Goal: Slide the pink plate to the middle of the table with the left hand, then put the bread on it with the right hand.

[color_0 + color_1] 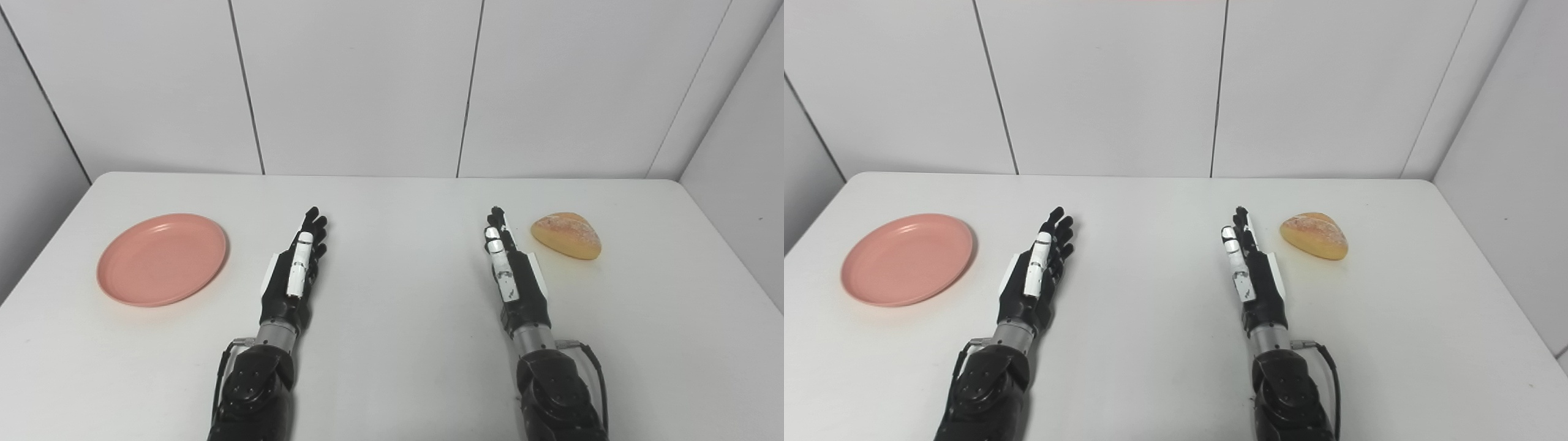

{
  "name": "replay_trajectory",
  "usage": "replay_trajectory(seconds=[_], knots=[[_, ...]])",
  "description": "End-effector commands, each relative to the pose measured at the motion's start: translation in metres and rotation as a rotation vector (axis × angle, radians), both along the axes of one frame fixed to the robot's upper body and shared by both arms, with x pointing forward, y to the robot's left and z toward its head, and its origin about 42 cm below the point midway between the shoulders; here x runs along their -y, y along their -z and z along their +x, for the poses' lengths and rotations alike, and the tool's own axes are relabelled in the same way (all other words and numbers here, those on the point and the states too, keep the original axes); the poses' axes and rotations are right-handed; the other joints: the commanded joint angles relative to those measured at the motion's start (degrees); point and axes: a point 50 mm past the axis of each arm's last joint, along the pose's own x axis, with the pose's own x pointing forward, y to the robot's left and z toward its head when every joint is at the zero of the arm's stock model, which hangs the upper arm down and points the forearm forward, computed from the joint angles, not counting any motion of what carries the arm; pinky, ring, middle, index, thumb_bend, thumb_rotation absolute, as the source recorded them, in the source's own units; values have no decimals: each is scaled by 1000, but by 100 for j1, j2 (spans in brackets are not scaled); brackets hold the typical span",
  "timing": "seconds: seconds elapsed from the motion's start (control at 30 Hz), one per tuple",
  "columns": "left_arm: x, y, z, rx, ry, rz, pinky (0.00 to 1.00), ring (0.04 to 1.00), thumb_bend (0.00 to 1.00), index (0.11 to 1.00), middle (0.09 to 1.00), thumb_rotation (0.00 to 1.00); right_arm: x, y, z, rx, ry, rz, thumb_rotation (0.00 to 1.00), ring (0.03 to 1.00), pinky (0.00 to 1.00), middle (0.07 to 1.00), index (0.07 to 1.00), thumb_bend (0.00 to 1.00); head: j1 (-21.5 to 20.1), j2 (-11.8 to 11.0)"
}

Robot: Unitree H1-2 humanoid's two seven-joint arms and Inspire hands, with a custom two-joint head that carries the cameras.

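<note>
At nine o'clock the pink plate, seemingly light, stiff and slippery, suits a rim push; both robot hands lie flat, fingers extended, holding nothing.

I am seeing the pink plate lying on the white table, well to the left of my left hand, which is reaching forward, fingers extended, holding nothing. My right hand is doing likewise, with the bread sitting just to its right, apart.

Two side-by-side head cameras look down, sharing the table.
</note>
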Motion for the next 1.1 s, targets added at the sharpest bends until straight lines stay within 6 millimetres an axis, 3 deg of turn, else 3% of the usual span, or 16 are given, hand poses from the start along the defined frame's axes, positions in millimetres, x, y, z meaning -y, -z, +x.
replay_trajectory(seconds=[0.0,0.53,0.8,1.07], knots=[[4,-18,8,82,17,-2,1000,992,384,950,972,1000,-6,-25,11,84,-11,25,965,1000,1000,1000,1000,691,1,-2],[4,-19,8,76,20,-17,1000,989,393,946,968,1000,-5,-25,10,75,-18,37,955,1000,1000,1000,1000,681,138,-22],[-10,-55,25,132,-26,-69,1000,994,443,978,984,1000,5,-24,10,75,-25,34,931,1000,1000,1000,1000,705,737,-147],[-39,-72,40,123,-110,-135,1000,983,484,958,966,1000,17,-20,9,43,-31,39,920,1000,1000,1000,1000,713,1234,-251]])
